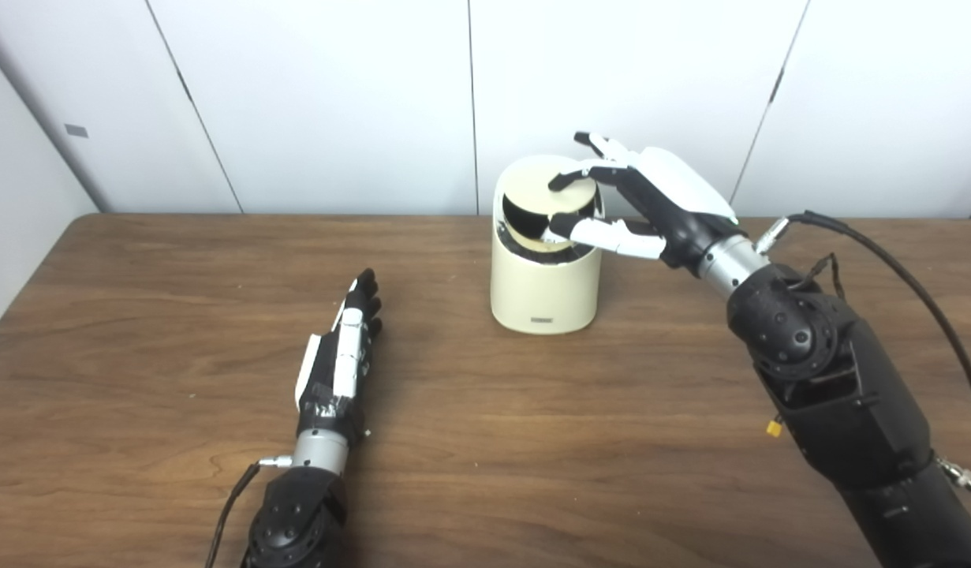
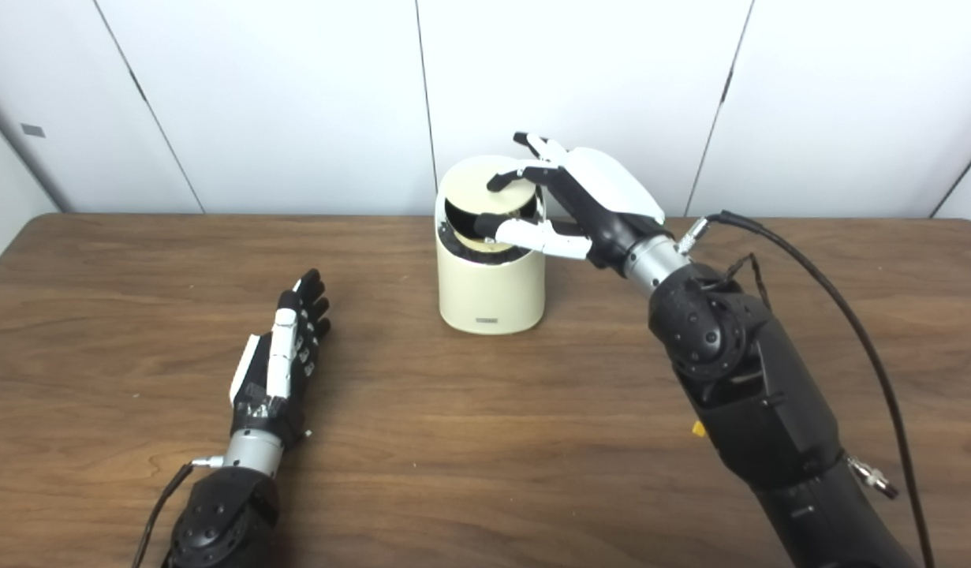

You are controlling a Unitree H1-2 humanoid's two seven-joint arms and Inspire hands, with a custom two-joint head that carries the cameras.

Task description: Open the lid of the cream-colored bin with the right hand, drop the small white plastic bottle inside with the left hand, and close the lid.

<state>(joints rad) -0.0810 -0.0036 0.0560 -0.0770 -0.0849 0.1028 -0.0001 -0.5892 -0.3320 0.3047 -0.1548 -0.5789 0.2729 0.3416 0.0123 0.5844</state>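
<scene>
both forearms enter at the bottom edge, nearest the camera, over one brown wooden table point(image 1: 469, 442). one cream-colored bin point(image 1: 543, 288) stands upright near the table's far edge, just right of centre: a short, smooth cylinder with its long axis vertical and a small label low on its front wall. its single round lid point(image 1: 550, 207) is tilted, the near edge raised above the dark opening and the far edge low toward the wall panels. the right hand point(image 1: 639, 205) reaches over the bin's top from the right, fingers spread wide, one fingertip on the lid and the thumb along the rim; it grips nothing. the left hand point(image 1: 343, 355) lies well apart to the left on the table, fingers straight, together and pointing away, holding nothing.
</scene>
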